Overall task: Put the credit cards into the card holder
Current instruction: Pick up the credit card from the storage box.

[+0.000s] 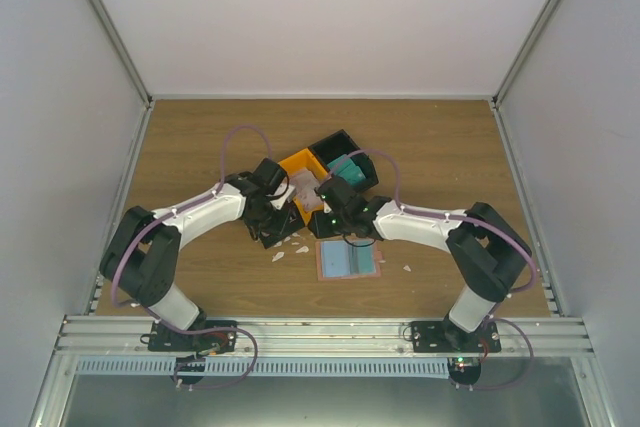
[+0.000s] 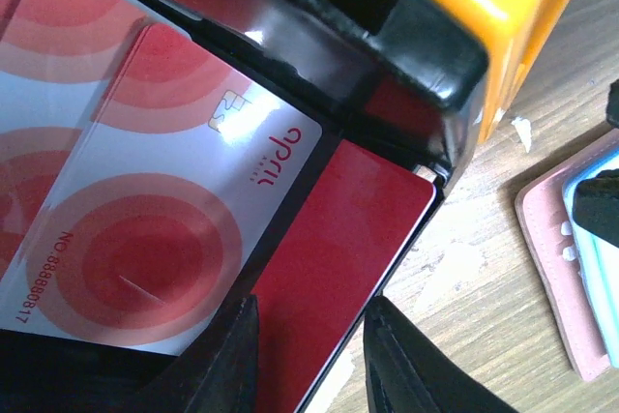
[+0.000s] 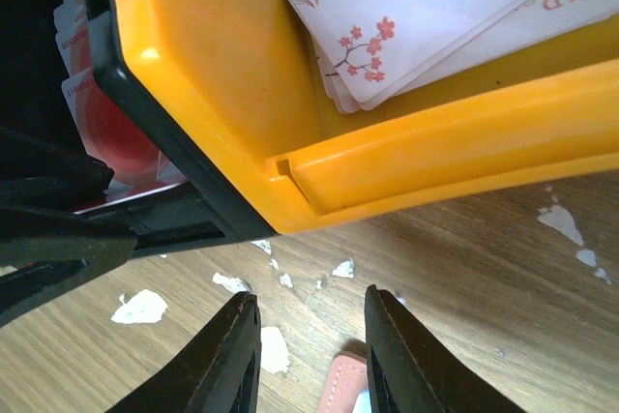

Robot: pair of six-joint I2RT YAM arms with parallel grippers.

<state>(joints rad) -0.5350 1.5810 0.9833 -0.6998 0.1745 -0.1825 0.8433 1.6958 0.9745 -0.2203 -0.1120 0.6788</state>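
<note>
Got the left gripper (image 2: pixel 309 360) hanging over the black bin (image 2: pixel 406 45), jaws apart and empty, right above a white red-blob card (image 2: pixel 164 239), probably lining up an edge grab. Same for the right gripper (image 3: pixel 309 345): spread open, holding nothing, low beside the orange bin (image 3: pixel 213 65) of blossom-print cards (image 3: pixel 426 16). Can spot the teal cards (image 1: pixel 350 169) only from overhead; same view for the whole card holder (image 1: pixel 347 260), lying open on the table (image 1: pixel 200 137) just in front, pockets up for loading. Need the wrist views for card print.
</note>
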